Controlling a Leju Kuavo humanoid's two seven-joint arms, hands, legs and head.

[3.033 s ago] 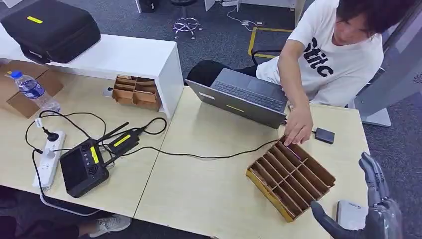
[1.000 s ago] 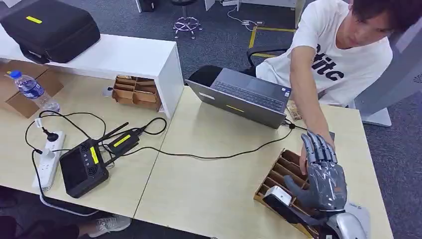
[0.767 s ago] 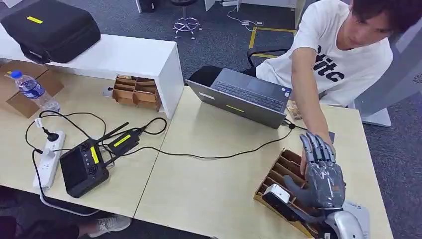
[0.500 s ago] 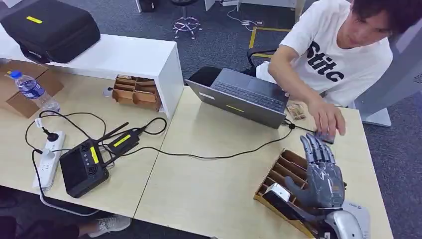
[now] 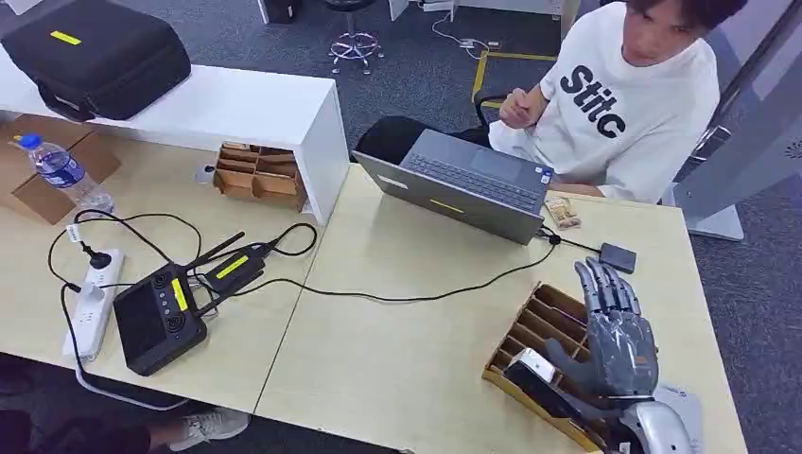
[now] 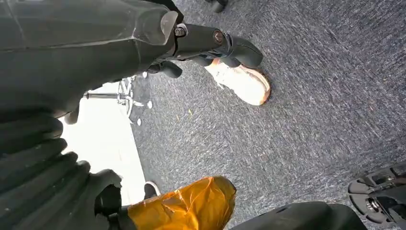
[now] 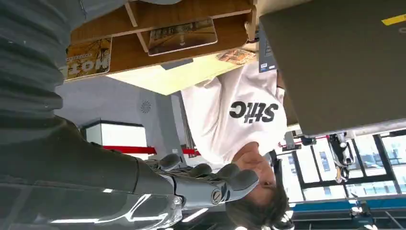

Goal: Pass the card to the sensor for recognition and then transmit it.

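Two pale wooden tables (image 5: 407, 359), one grey laptop (image 5: 463, 184), one slotted wooden card rack (image 5: 544, 331) at the near right. Right hand (image 5: 617, 336) hovers over that rack, fingers (image 5: 605, 284) straight and spread, holding nothing. Two cards (image 7: 182, 36) sit in the rack's slots, seen from the right wrist. One small black sensor (image 5: 618, 257) lies just beyond. Left hand (image 6: 48, 163) hangs over carpet; can't tell its grip.

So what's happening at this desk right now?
The robot's right hand hovers, fingers spread, over a wooden slotted tray that holds cards; it holds nothing yet. A small black sensor lies on the table past the tray. A person in a white shirt sits behind a laptop, hands off the tray.
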